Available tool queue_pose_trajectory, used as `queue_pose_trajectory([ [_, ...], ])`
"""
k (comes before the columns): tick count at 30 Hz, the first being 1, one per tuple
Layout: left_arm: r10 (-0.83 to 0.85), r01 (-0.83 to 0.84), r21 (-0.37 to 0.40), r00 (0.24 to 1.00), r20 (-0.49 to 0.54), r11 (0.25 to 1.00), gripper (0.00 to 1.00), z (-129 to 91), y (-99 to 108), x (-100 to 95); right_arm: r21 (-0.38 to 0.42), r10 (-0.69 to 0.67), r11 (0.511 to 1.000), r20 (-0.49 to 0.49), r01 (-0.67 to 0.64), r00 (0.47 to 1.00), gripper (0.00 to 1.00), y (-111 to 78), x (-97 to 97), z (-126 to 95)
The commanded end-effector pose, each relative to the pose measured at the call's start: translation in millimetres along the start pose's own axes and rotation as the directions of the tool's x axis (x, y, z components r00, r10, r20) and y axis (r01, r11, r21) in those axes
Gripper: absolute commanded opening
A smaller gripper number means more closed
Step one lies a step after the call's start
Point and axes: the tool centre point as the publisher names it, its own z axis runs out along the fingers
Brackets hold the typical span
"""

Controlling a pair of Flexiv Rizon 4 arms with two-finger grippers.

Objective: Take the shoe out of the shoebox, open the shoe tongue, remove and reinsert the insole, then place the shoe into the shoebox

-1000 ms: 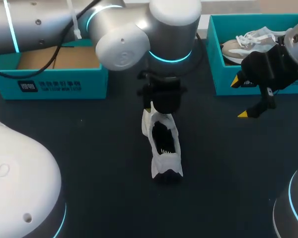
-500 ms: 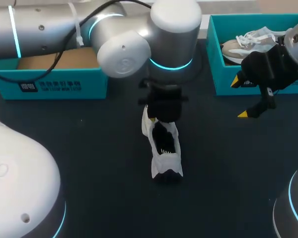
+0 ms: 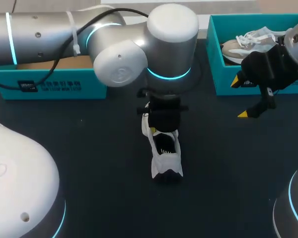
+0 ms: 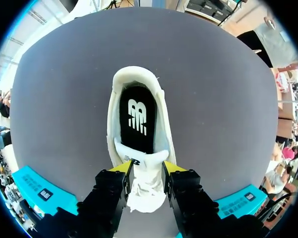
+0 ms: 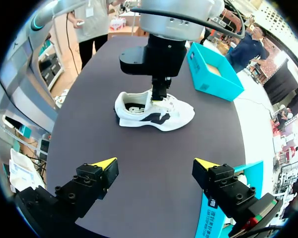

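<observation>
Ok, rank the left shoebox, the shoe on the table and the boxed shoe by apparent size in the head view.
1. left shoebox, clearly the largest.
2 and 3. shoe on the table and boxed shoe: they look alike and both are partly hidden, so no ranking.

1. The left arm (image 3: 139,49) has moved nearer to the front edge of the bench.
2. Its gripper (image 4: 146,167) has slid along the shoe (image 3: 165,156) and now pinches the tongue (image 4: 145,161).
3. The gripper now hides more of the dark hole in the shoe.
4. The arm's big round joint now covers more of the left shoebox (image 3: 49,87).
</observation>
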Motion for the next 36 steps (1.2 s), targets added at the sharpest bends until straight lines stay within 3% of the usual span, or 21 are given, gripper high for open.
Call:
queue_pose_trajectory([
  [1, -0.001, 0.001, -0.008, 1.000, 0.017, 1.000, 0.35, -7, 2, 1.8, 0.003, 0.000, 1.000, -0.001, 0.000, 1.000, 1.00, 0.5, -0.9, 1],
  [10, 0.010, -0.008, -0.038, 0.999, 0.035, 0.999, 0.33, 0, 0, -5.4, 0.003, 0.000, 1.000, -0.001, 0.000, 1.000, 1.00, 0.5, -0.9, 1],
  [19, -0.028, 0.030, -0.031, 0.997, 0.067, 0.999, 0.27, 9, -11, 9.3, 0.003, 0.000, 1.000, -0.001, 0.000, 1.000, 1.00, 0.5, -0.9, 1],
  [27, -0.048, 0.050, -0.023, 0.996, 0.076, 0.998, 0.28, 1, -18, 12.6, 0.003, 0.000, 1.000, -0.001, 0.000, 1.000, 1.00, 0.5, -0.9, 1],
  [31, -0.054, 0.056, -0.026, 0.996, 0.073, 0.998, 0.32, -10, -13, 7.0, 0.003, 0.000, 1.000, -0.001, 0.000, 1.000, 1.00, 0.5, -0.9, 1],
  [36, -0.022, 0.022, 0.011, 0.999, 0.035, 1.000, 0.29, -14, -1, -5.8, 0.003, 0.000, 1.000, -0.001, 0.000, 1.000, 1.00, 0.5, -0.9, 1],
])
